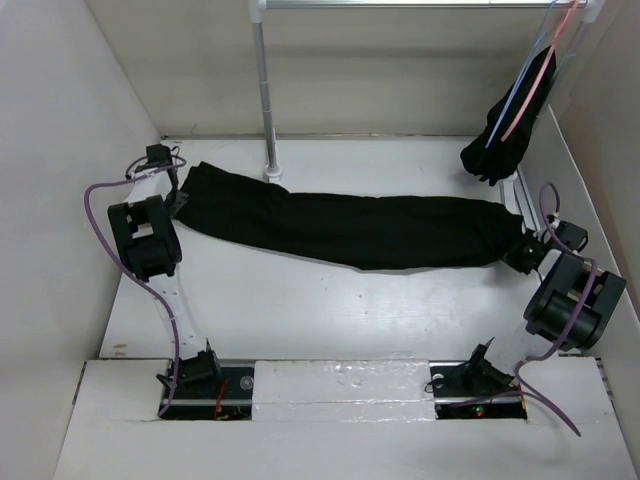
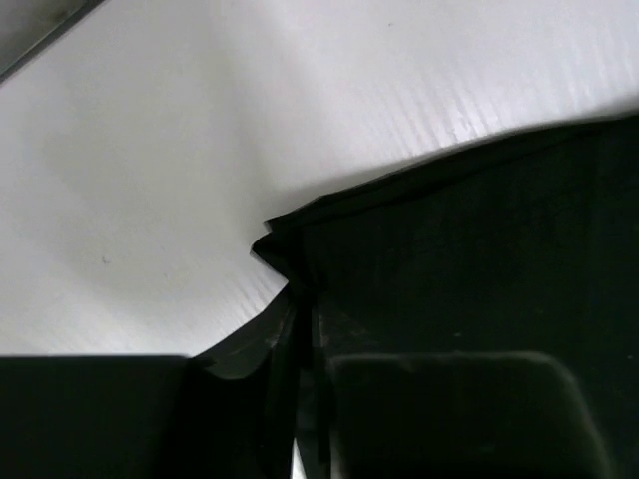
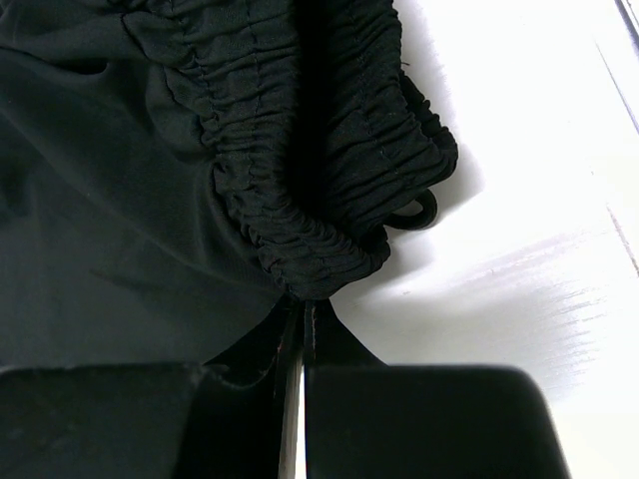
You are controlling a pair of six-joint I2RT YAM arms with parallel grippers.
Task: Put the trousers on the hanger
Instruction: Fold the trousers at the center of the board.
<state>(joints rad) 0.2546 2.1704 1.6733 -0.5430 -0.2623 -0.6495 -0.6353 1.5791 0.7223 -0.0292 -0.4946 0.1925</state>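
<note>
The black trousers point(image 1: 350, 228) lie stretched across the table from left to right. My left gripper point(image 1: 181, 204) is shut on a corner of the fabric at the left end; the left wrist view shows the trousers point(image 2: 479, 249) pinched between the closed jaws point(image 2: 300, 304). My right gripper point(image 1: 521, 250) is shut on the right end; in the right wrist view the gathered elastic waistband point(image 3: 329, 150) is held between the closed jaws point(image 3: 300, 309). The light-blue hanger point(image 1: 519, 95) hangs from the rail at the back right.
A pink hanger point(image 1: 537, 82) with a small black bunched garment point(image 1: 498, 145) hangs beside the blue one. The rail's upright post point(image 1: 264, 90) stands at the back centre, just behind the trousers. White walls point(image 1: 60, 150) close in the left and right sides.
</note>
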